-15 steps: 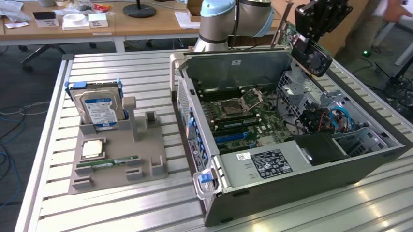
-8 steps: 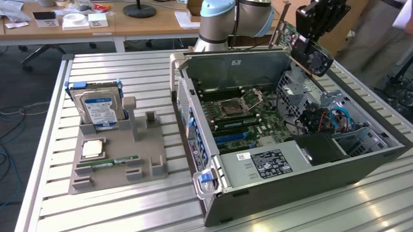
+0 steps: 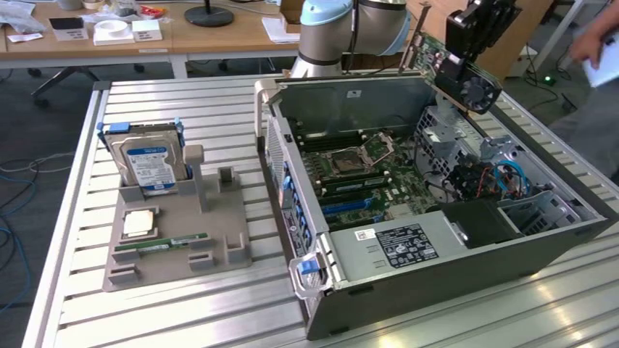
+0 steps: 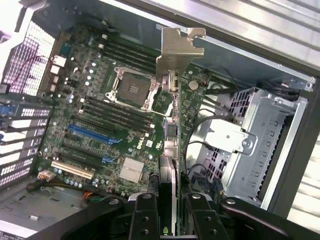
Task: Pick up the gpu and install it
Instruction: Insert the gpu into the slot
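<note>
Silver-bracketed and dark-faced, the gpu (image 3: 464, 80) hangs clenched between the black jaws above the far corner of the open computer case (image 3: 454, 268). It sits at about one o'clock in the exterior view, tilted with its fan facing out and well clear of the motherboard (image 3: 353, 167). I judge it light and stiff but fragile: a bare circuit board with exposed parts. It is best pinched across its flat faces near the top edge, away from the fan and the contact edge, much as it appears to be held. The exterior view gives its height over the case, and the hard drive (image 3: 150, 163) standing in a holder on the table (image 3: 193, 319) at nine o'clock. The wrist view shows the card edge-on, its bracket (image 4: 180, 45) leading, with the blue slot (image 4: 92, 135) and drive cage (image 4: 260, 135) beneath.
</note>
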